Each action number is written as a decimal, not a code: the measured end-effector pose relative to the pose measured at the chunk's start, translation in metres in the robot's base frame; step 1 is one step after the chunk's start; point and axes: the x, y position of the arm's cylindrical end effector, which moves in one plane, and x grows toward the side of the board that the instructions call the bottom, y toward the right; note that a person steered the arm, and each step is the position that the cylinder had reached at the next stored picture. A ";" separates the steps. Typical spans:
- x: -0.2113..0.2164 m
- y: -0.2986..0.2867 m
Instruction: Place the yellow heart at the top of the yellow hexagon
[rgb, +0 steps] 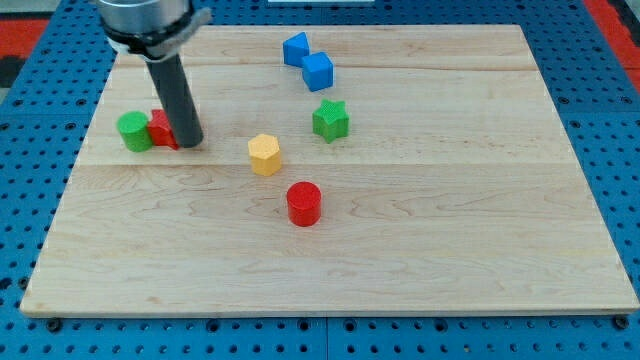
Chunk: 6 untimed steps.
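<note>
Wooden counter (480, 250) with the rod-shaped end effector, which has no jaws and grips nothing, standing upright at the view's left. Risk: the yellow heart shows nowhere and may lie hidden behind the rod, so a blind push could shove the red block (158, 128) and green cylinder (133, 131) instead, or knock the yellow hexagon (264, 154) out of place. Pose: my tip (191, 144) rests just right of the red block, well apart from the hexagon
</note>
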 end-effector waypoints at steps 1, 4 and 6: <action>-0.007 0.027; -0.120 -0.039; -0.026 0.010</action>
